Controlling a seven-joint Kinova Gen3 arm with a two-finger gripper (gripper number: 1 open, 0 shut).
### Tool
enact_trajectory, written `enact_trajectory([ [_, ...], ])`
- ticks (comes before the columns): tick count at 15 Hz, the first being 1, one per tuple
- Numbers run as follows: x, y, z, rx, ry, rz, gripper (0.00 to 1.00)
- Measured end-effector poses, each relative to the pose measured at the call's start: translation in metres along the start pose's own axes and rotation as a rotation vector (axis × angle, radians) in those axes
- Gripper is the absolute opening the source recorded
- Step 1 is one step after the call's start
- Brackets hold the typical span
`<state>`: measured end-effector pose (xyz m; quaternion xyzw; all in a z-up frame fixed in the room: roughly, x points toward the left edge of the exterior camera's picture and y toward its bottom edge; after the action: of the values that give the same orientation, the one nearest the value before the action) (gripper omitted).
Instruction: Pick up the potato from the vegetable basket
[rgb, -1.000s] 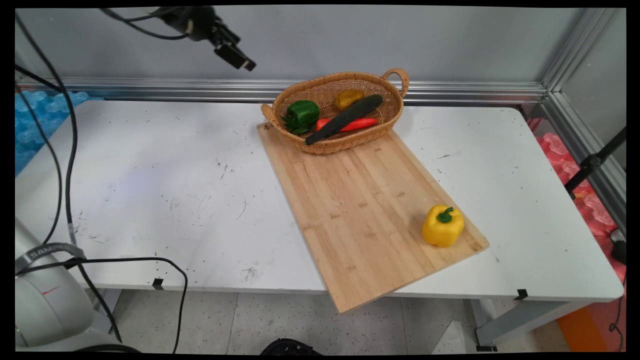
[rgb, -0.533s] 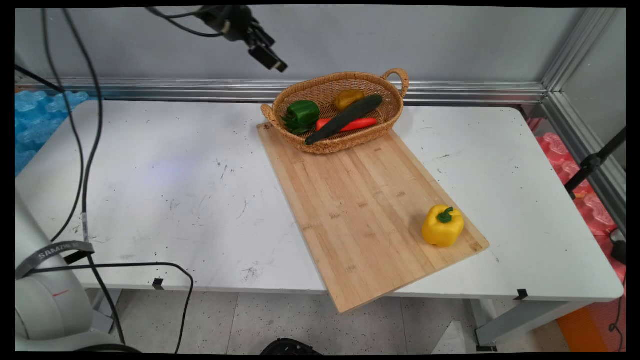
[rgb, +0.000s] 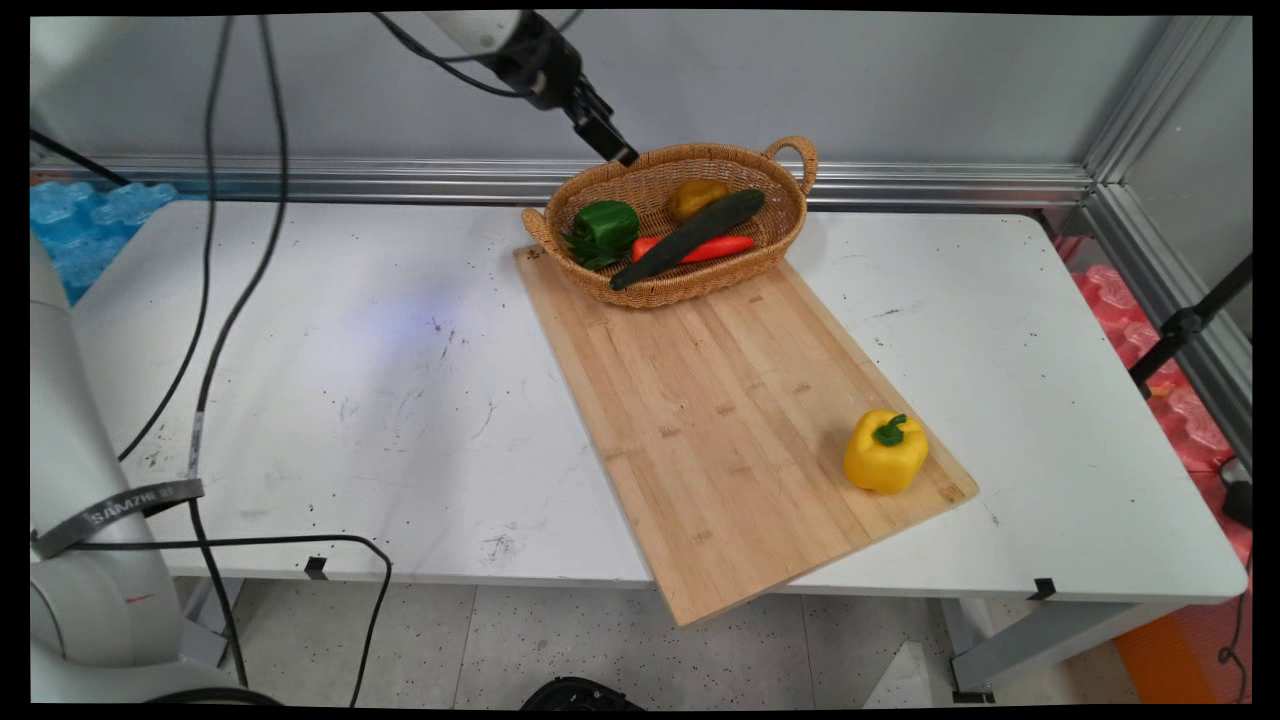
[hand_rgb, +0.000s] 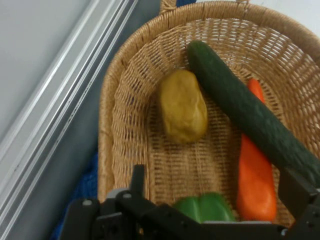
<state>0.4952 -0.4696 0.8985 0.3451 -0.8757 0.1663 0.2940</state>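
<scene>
Four items lay in the wicker basket (rgb: 790, 215): a potato (hand_rgb: 183, 112), a cucumber (hand_rgb: 250, 112), a carrot (hand_rgb: 256, 180) and a green pepper (rgb: 605, 225). The gripper (rgb: 612, 145) hung above the basket's far rim, touching nothing; the hand view showed its fingers (hand_rgb: 137, 182) apart and empty. The basket sat on the far end of a wooden board (rgb: 720, 420). A yellow pepper (rgb: 885, 452) stood near the board's near right corner, on the board itself.
</scene>
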Motion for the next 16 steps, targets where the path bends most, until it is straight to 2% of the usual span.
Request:
enact_trajectory([
  [6, 0.018, -0.009, 0.076, -0.013, -0.033, -0.02, 1.0],
  [16, 0.033, -0.012, 0.157, -0.038, -0.085, -0.025, 1.0],
])
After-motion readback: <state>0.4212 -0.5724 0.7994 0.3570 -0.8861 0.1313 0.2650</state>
